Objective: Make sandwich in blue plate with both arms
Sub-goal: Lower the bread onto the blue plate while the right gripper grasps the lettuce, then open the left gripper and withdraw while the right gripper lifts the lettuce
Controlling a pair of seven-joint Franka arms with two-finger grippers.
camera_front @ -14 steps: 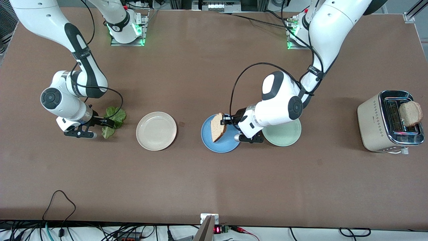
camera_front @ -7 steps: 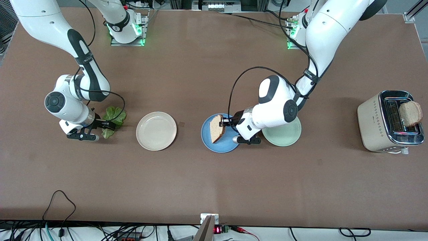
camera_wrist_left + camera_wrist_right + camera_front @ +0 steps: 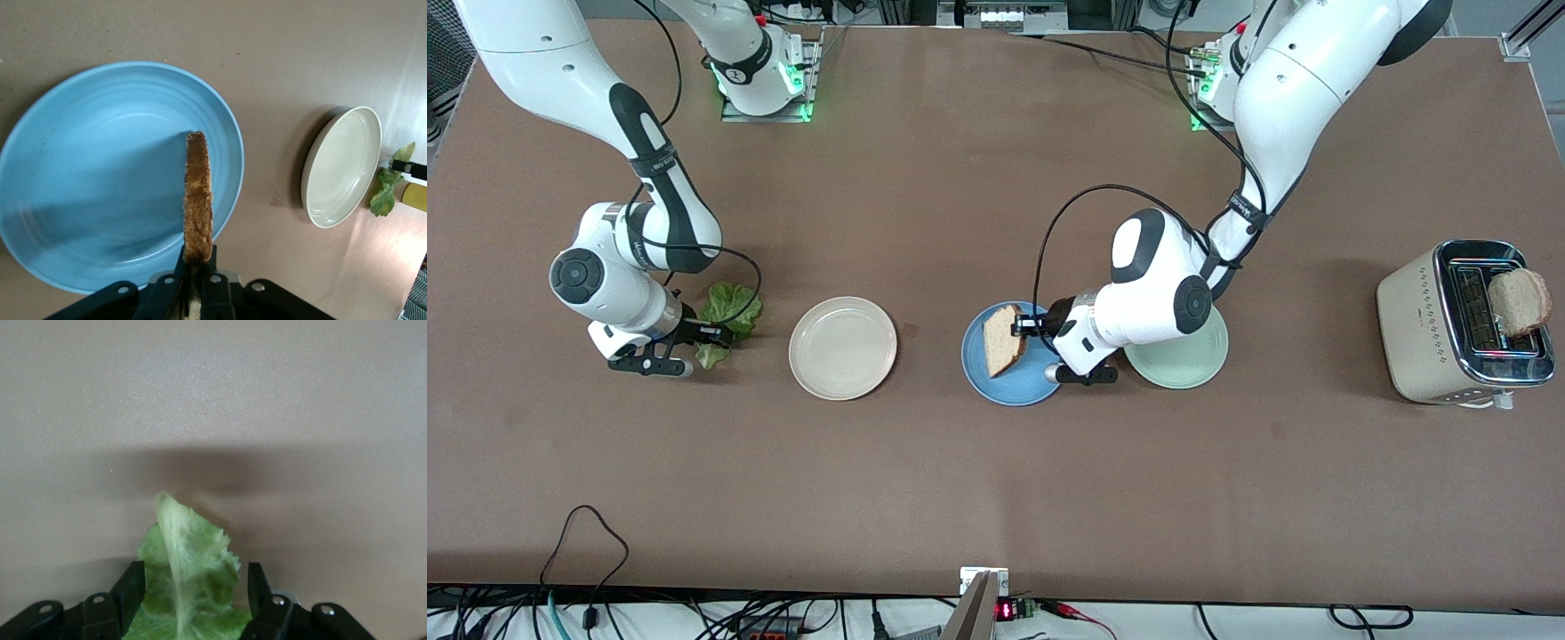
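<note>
Bread (image 3: 198,200) stands edge-on over the blue plate (image 3: 87,173), pinched in the left gripper (image 3: 197,280); stiff but crumbly. Right gripper (image 3: 193,600) straddles floppy lettuce (image 3: 187,587) (jaws apart); grip its rib.

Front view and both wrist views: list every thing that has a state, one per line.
bread slice: on edge over the blue plate, gripped.
blue plate: bare.
left gripper: shut on the bread slice.
right gripper: jaws astride the lettuce leaf, not yet clamped.
lettuce leaf: on the table.
toaster: bread slice sticking up.
cream plate: empty.
</note>
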